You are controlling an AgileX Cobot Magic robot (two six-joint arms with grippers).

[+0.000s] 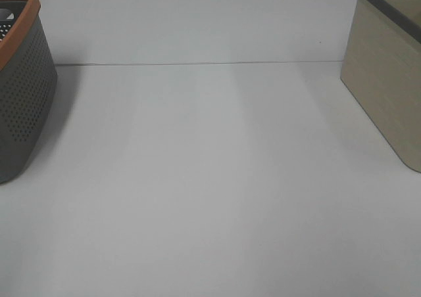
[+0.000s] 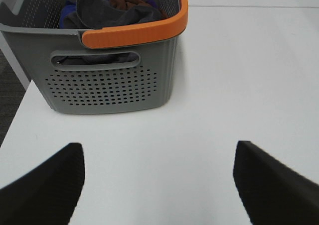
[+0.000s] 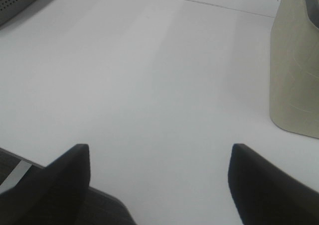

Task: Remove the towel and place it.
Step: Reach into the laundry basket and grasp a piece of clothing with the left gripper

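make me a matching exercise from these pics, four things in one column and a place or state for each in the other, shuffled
Column A
1. grey basket
2. beige bin
3. towel
4. left gripper

Column B
a. open, holding nothing
b. at the left edge of the exterior high view
c. lying inside the grey basket
d. at the right edge of the exterior high view

Pairs: 1-b, 2-d, 3-c, 4-a

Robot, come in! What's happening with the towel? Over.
Left gripper open, empty. Right gripper open, empty. Towel heaped in grey basket with other cloths. Nothing seen blocking it.
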